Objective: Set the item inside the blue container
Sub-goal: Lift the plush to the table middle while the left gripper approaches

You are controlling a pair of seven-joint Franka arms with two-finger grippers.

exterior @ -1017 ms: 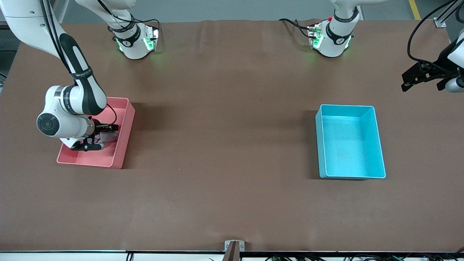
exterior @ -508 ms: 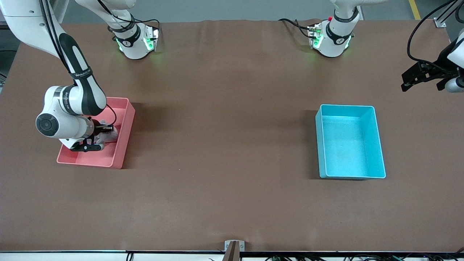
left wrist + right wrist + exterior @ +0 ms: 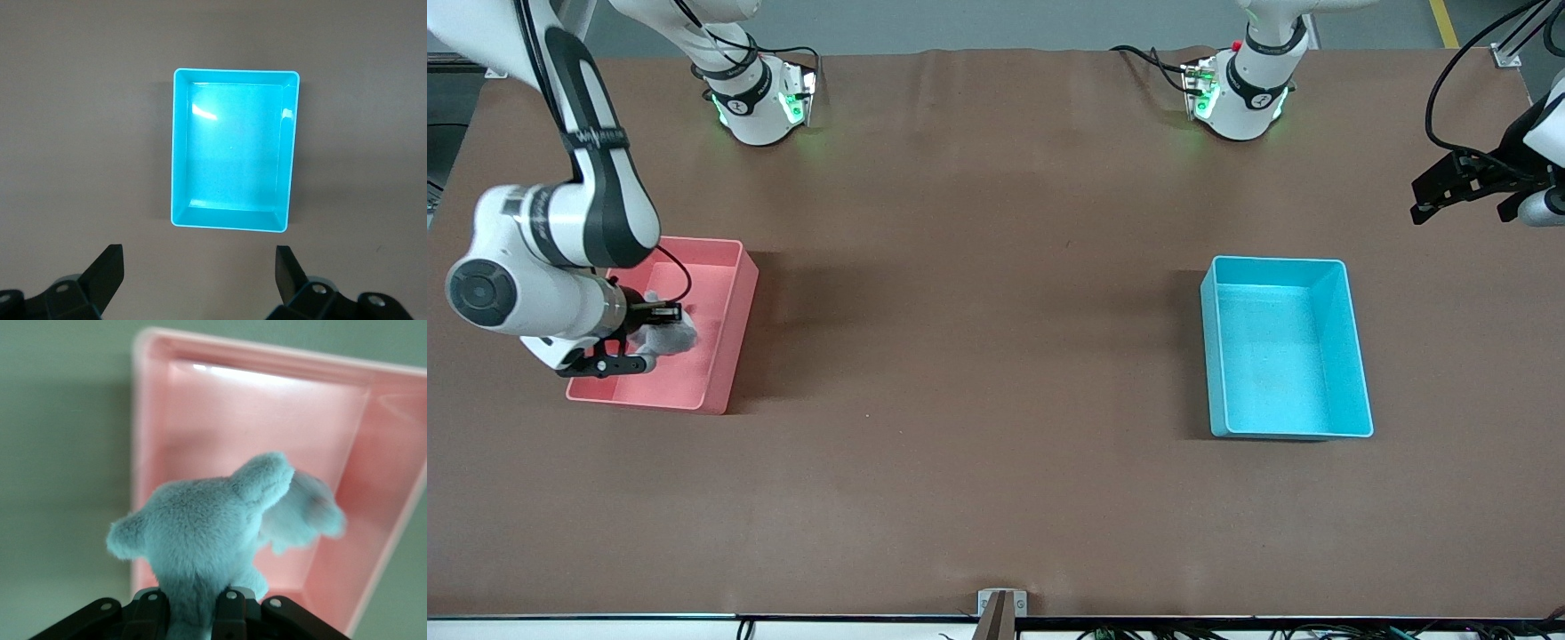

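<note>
The item is a grey plush toy. My right gripper is shut on it and holds it over the pink bin, lifted off the bin's floor. The blue container sits toward the left arm's end of the table and holds nothing. My left gripper waits open in the air over bare table beside the blue container, nothing between its fingers.
Both arm bases stand along the table's edge farthest from the front camera. A wide stretch of brown table lies between the two bins. A small bracket sits at the edge nearest the front camera.
My right gripper has shut on the plush toy inside the pink bin and lifted it, the arm rising and shifting toward the table's end. The left arm has not moved.
</note>
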